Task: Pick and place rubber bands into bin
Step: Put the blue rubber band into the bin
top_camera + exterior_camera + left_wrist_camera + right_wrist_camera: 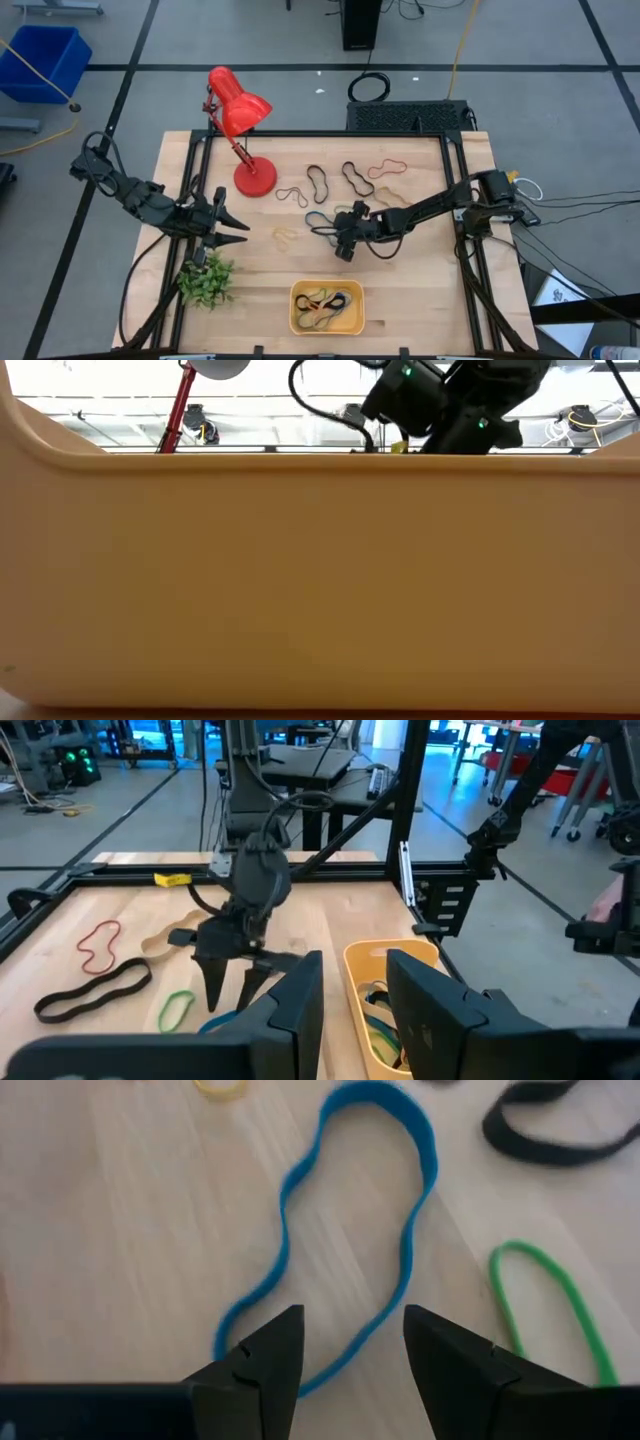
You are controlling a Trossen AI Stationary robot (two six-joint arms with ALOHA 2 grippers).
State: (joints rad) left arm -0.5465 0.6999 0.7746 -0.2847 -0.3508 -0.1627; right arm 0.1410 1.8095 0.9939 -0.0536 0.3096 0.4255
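Here the right gripper (352, 1342) hangs open and empty over a thin, wavy blue rubber band (345, 1230) on pale wood.

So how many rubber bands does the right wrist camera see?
5: blue band at the right gripper, green band beside it, black band, yellow band and the edge of a brown band farther off. Others may be hidden.

Both arms are matte black jointed links trailing looped black cables, each ending in two tapered dark fingers (285, 1350), with small green indicator lights glowing on one arm's housing.
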